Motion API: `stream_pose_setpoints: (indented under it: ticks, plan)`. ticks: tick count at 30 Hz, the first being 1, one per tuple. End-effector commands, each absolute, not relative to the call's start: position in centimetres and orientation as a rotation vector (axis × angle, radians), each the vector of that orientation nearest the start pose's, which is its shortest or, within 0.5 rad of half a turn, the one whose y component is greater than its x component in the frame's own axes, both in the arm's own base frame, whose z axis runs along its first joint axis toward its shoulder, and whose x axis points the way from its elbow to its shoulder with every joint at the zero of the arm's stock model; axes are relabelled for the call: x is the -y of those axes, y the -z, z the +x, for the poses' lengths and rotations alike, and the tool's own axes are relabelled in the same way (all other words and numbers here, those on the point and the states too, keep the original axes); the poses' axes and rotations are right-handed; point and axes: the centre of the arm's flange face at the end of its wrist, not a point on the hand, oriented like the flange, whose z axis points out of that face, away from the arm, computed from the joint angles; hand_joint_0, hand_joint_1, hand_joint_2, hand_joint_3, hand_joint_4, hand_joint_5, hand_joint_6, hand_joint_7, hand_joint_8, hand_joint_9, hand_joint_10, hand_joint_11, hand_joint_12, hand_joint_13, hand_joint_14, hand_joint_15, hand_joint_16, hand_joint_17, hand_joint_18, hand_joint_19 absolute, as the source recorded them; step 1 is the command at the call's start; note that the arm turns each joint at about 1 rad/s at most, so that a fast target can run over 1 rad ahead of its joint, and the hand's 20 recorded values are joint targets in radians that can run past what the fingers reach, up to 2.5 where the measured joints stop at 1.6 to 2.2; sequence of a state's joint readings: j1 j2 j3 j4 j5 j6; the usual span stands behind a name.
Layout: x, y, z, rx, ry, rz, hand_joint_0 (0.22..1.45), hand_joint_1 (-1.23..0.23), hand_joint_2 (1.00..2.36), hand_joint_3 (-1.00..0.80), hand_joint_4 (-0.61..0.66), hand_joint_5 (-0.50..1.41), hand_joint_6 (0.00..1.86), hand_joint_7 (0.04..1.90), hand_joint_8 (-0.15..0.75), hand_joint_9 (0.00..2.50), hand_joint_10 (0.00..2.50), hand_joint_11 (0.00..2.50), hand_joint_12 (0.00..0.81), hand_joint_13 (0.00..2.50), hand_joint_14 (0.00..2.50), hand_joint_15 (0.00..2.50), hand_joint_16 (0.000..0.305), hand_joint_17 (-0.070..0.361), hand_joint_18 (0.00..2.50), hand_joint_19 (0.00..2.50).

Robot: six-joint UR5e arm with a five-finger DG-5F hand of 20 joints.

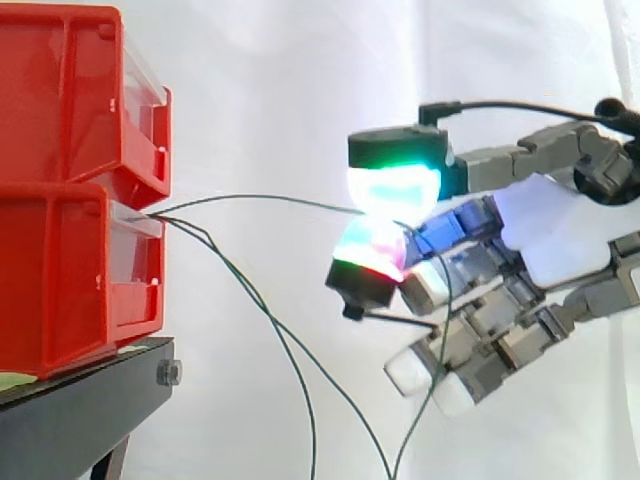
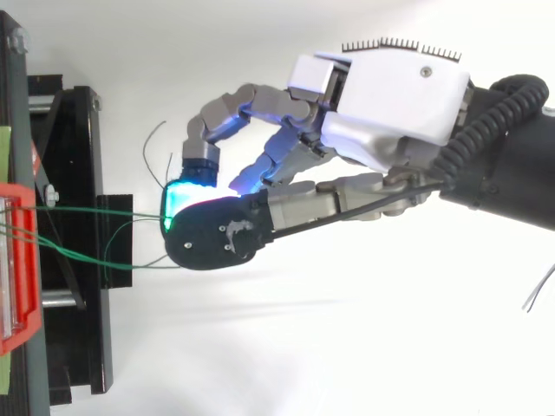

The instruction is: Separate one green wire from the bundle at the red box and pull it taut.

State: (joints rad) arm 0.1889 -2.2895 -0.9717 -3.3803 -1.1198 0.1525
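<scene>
Here's the robot's grey-and-white hand [image 1: 545, 225], and it has got hold of something: two glowing fingertips [image 1: 395, 185] are pressed together, one above showing green, one beneath showing red and magenta. Nipped between them is a single thin green wire [image 1: 260, 198]. So the hand is closed in a pinch on that wire. The other fingers are curled in below the pinch with white pads, holding nothing that I can see.

From the pinching pads the wire runs away from the hand, nearly straight with only a faint arch. It goes into the gap between the two stacked red plastic bins [image 1: 60, 280], well clear of the fingertips.

From above it's the same story. The hand [image 2: 390, 95] reaches in, its pad glows green and cyan, and the wire [image 2: 87, 211] stretches from that pad across to the red bin front.

The remaining loose green wires [image 1: 272, 322] come out of that same gap in the bins. They sag down beneath the pinched strand, passing under and short of the fingertips, untouched by them. One more green strand drops beside the curled fingers. Whether it is the tail of the pinched wire I can't tell.

The bins sit on a black metal stand [image 1: 80, 420] on the far side of the wire from the fingers, and a white curtain [image 1: 260, 80] hangs behind it all.
</scene>
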Motion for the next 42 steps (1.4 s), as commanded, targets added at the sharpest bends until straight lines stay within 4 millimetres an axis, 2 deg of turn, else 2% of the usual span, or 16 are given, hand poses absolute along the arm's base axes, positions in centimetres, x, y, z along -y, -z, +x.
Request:
stream_pose_setpoints:
  ticks: [1,5,7,14,24,29,32,35,42]
  plan:
    - [3.7,-29.3,73.5,-1.210,-0.884,1.608,0.59,-0.76,1.01,-0.05,-0.04,-0.12,0.89,1.13,0.265,1.05,0.02,0.82,0.415,0.69,0.01,0.43,0.054,0.121,0.58,0.41]
    - [2.9,-27.1,74.1,-1.158,-1.024,1.594,0.59,-0.76,1.01,-0.04,-0.04,-0.12,0.89,1.13,0.267,1.05,0.02,0.82,0.417,0.69,0.01,0.43,0.054,0.121,0.59,0.40]
    - [2.6,-26.8,74.7,-1.118,-1.070,1.567,0.60,-0.76,1.01,-0.05,-0.04,-0.12,0.89,1.12,0.262,1.06,0.02,0.82,0.418,0.69,0.02,0.43,0.054,0.121,0.58,0.41]
    - [2.2,-27.7,76.0,-1.035,-1.153,1.499,0.60,-0.76,1.01,-0.04,-0.04,-0.12,0.89,1.12,0.268,1.06,0.02,0.83,0.419,0.70,0.01,0.43,0.054,0.122,0.59,0.41]
    - [2.1,-27.7,76.0,-1.039,-1.151,1.492,0.60,-0.76,1.01,-0.04,-0.04,-0.12,0.89,1.12,0.271,1.07,0.02,0.83,0.416,0.71,0.02,0.44,0.055,0.123,0.60,0.41]
    - [2.2,-27.0,75.7,-1.050,-1.140,1.500,0.60,-0.76,1.01,-0.04,-0.04,-0.12,0.89,1.12,0.270,1.07,0.02,0.83,0.419,0.71,0.02,0.43,0.055,0.124,0.60,0.42]
    - [2.3,-24.3,74.4,-1.092,-1.104,1.530,0.60,-0.76,1.01,-0.04,-0.03,-0.12,0.89,1.12,0.271,1.07,0.02,0.83,0.419,0.71,0.02,0.44,0.055,0.124,0.61,0.41]
    - [2.2,-22.5,73.7,-1.102,-1.096,1.540,0.60,-0.76,1.01,-0.04,-0.03,-0.12,0.89,1.12,0.271,1.07,0.02,0.83,0.420,0.71,0.02,0.44,0.055,0.124,0.61,0.42]
    - [1.8,-20.9,73.5,-1.068,-1.138,1.503,0.60,-0.76,1.01,-0.04,-0.03,-0.12,0.89,1.12,0.270,1.08,0.02,0.83,0.422,0.72,0.02,0.45,0.055,0.125,0.61,0.42]
